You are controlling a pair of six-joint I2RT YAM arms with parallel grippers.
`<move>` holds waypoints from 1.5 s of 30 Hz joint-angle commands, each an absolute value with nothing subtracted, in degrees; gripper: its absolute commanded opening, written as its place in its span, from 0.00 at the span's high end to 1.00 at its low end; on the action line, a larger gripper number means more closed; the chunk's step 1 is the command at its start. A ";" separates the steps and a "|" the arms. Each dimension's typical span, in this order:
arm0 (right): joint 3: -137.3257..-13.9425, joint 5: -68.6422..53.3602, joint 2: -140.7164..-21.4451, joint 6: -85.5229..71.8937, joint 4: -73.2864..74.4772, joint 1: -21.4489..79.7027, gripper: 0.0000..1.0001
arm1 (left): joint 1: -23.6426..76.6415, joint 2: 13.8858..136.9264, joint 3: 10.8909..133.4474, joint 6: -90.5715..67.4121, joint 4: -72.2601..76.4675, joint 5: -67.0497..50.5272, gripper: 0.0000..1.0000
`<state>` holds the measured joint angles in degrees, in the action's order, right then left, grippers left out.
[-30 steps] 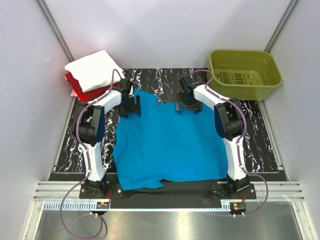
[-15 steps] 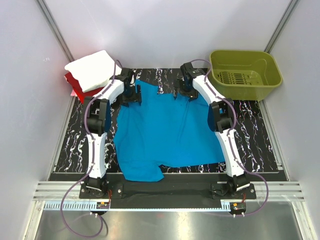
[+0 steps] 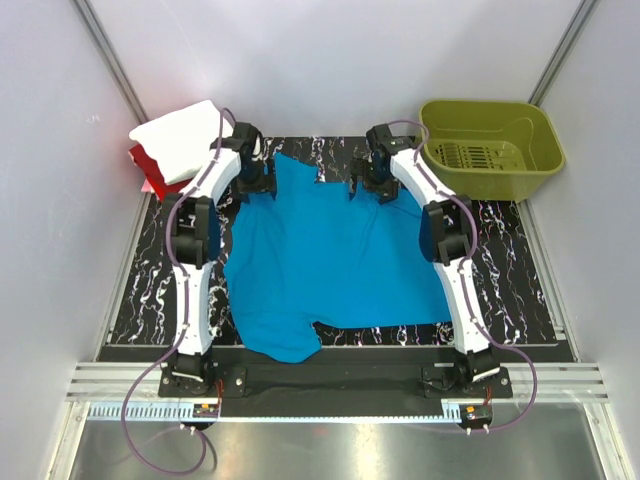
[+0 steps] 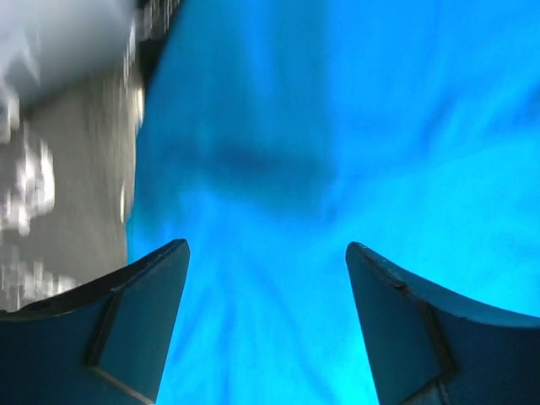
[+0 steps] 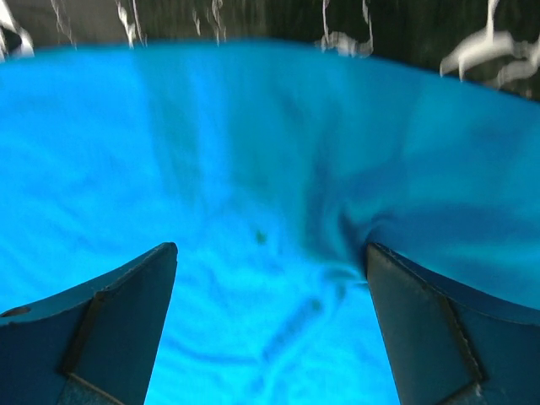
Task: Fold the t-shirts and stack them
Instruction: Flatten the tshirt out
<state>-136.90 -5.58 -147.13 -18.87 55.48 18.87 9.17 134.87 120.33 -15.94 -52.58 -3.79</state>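
Note:
The turquoise-blue t-shirt (image 3: 330, 260) lies spread over the dark marbled table, with a crumpled flap at its near left corner. My left gripper (image 3: 260, 183) sits at the shirt's far left corner and my right gripper (image 3: 372, 187) at its far right corner. In the left wrist view the gripper (image 4: 264, 249) has its jaws wide apart over blue cloth (image 4: 337, 126). In the right wrist view the gripper (image 5: 270, 249) is likewise open over wrinkled blue cloth (image 5: 253, 169). The folded white t-shirt (image 3: 185, 138) lies on the red t-shirt (image 3: 150, 178) at the far left.
An olive-green plastic basket (image 3: 490, 150) stands at the far right corner. White walls enclose the table on three sides. Bare marbled table (image 3: 150, 270) shows left and right of the blue shirt.
Both arms have reached farther toward the back wall, and the blue shirt has slid away with them; its near edge now lies farther from the arm bases.

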 commanded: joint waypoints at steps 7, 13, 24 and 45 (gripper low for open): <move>-120.97 -7.91 -118.97 -20.56 53.72 20.56 0.00 | 12.12 91.62 85.47 -19.51 -47.82 -0.97 0.08; -90.09 -8.52 -97.58 -27.85 39.66 28.03 0.00 | 22.65 69.37 58.03 -29.44 -44.56 -1.14 0.02; -46.68 -5.36 -74.63 -40.43 23.12 38.67 0.00 | 51.21 49.84 33.85 -58.43 -43.16 5.80 0.03; -40.96 -6.33 -75.85 -41.13 18.19 38.76 0.00 | 69.70 51.24 24.61 -78.57 -39.28 12.21 0.23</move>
